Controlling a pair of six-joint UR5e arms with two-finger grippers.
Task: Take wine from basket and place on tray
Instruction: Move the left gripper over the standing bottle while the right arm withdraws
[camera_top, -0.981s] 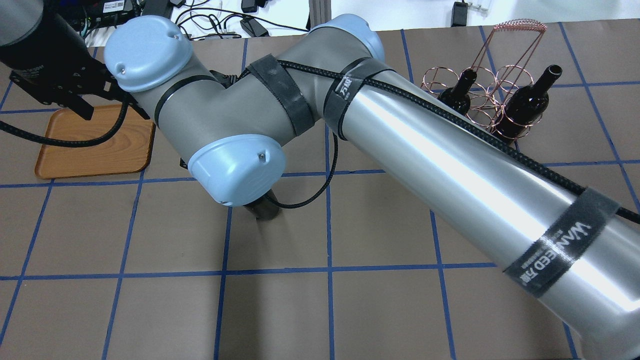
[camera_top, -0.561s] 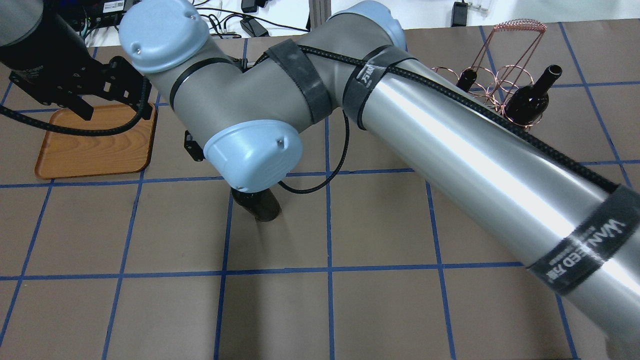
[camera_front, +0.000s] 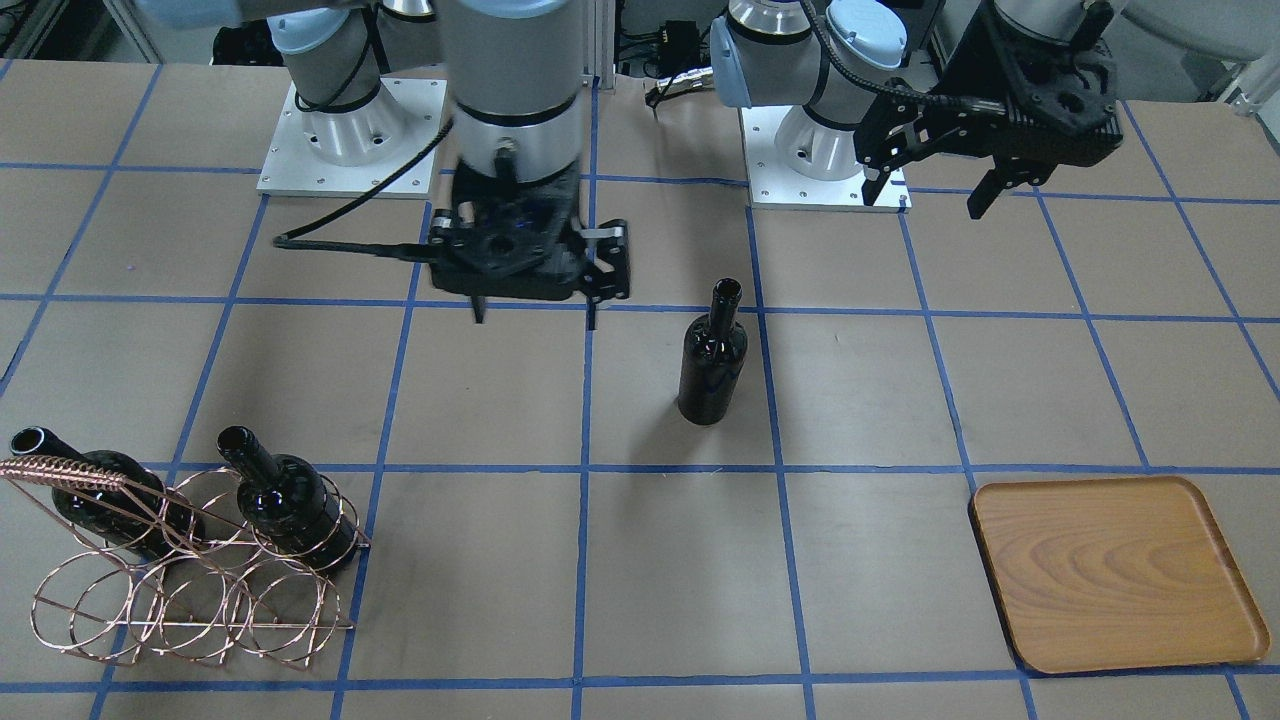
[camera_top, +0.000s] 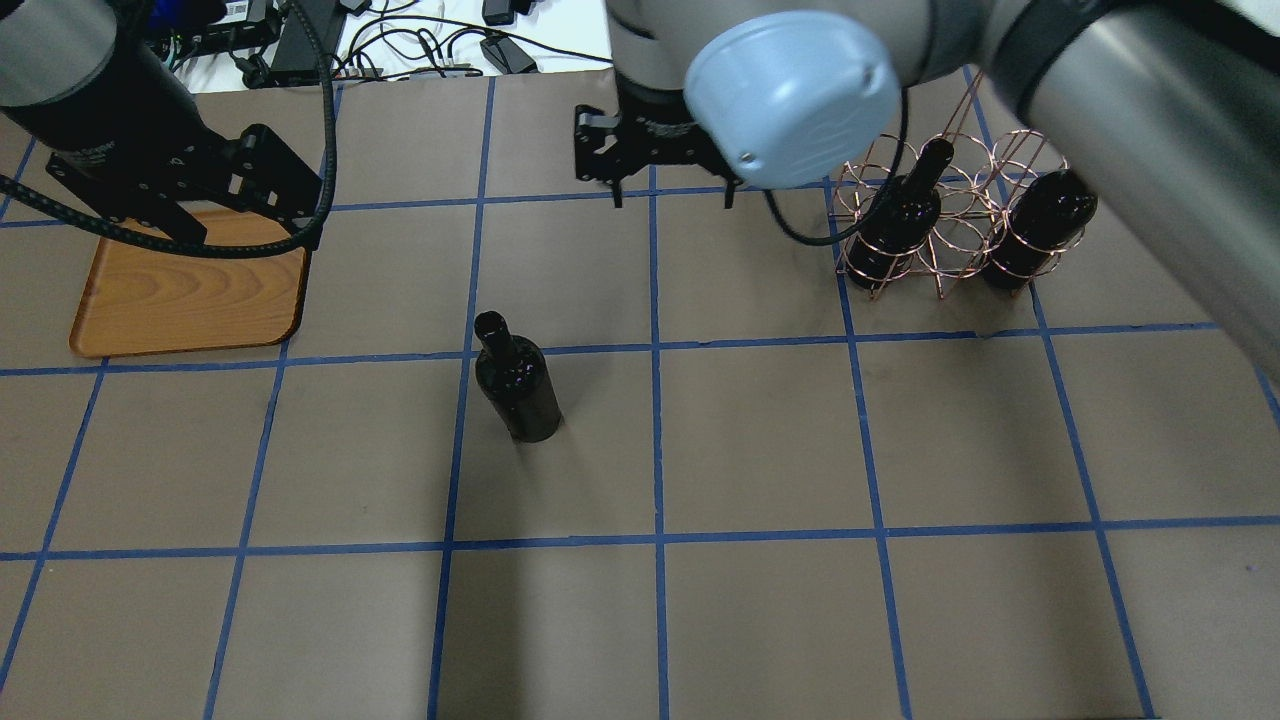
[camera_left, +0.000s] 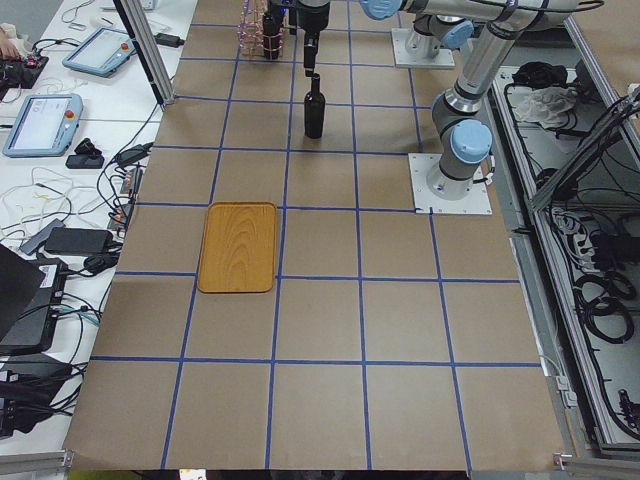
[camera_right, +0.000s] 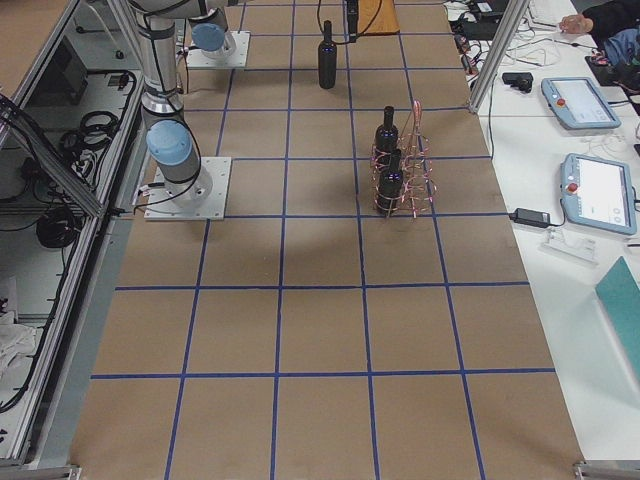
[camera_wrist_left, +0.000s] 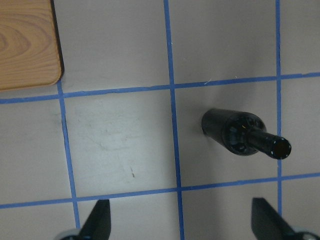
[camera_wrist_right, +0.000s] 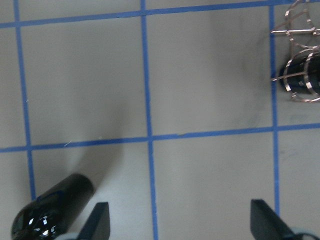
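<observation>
We see the wine (camera_top: 517, 380) standing upright on the bench (camera_top: 760, 620), well apart from the basket (camera_top: 955, 240) and the tray (camera_top: 190, 300). Two other bottles (camera_top: 905, 215) sit in the basket. The right claw (camera_top: 673, 200) hangs spread wide and empty. The left claw (camera_top: 250, 235), also wide and empty, seems to hover over bare bench, off the tray.

My table (camera_top: 760, 440): brown paper, blue tape grid (camera_top: 657, 450). Cable mess (camera_top: 430, 45) past far edge. Teach pendants (camera_right: 600, 192) on side bench.
</observation>
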